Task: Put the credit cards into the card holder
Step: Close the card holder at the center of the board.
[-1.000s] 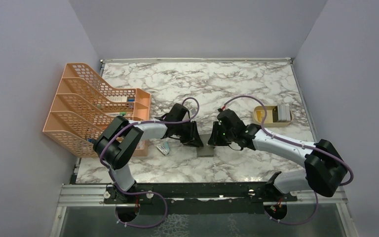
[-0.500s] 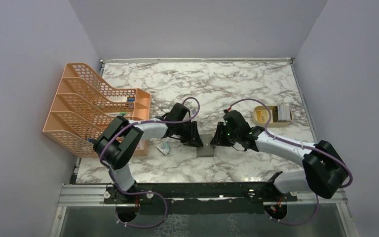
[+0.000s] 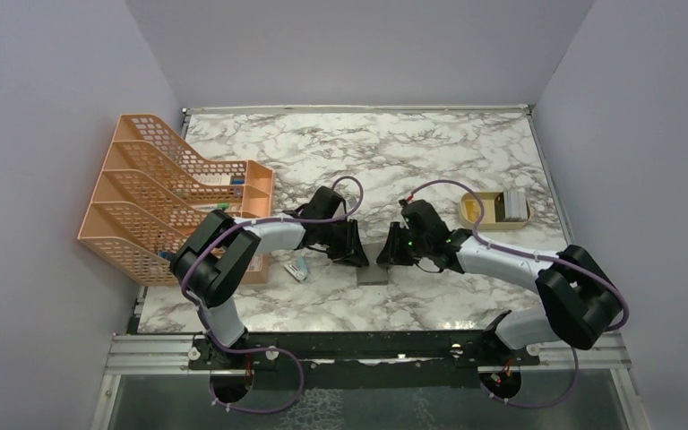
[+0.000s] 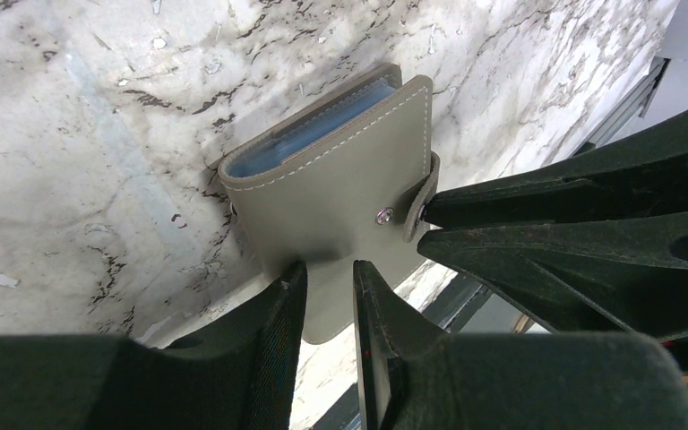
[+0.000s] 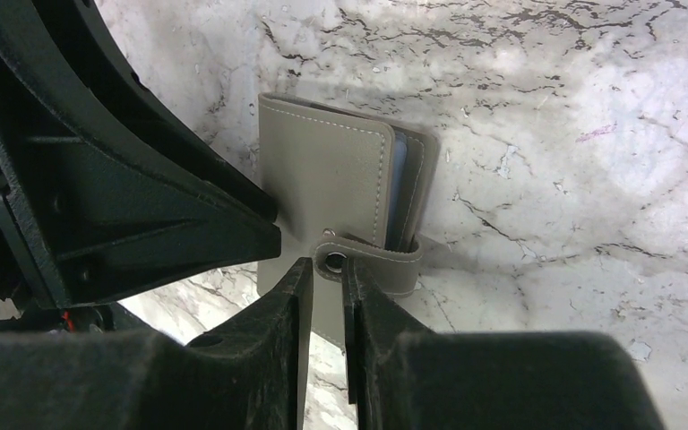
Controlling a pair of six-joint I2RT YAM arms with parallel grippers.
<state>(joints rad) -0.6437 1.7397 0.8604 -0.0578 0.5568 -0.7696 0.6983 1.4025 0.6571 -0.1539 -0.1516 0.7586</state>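
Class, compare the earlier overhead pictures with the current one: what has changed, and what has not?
The right claw drew back from the card holder, then returned to its snap tab; that arm's elbow swung slightly left. The left claw, card holder, orange rack and tan tray stayed put.

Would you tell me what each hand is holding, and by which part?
Left hand grips nothing, just holds the grey folding wallet down by its cover; right hand grips nothing either, just pushes on its snap tab.

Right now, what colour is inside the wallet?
Light blue inside the card holder, clearest in the left wrist view.
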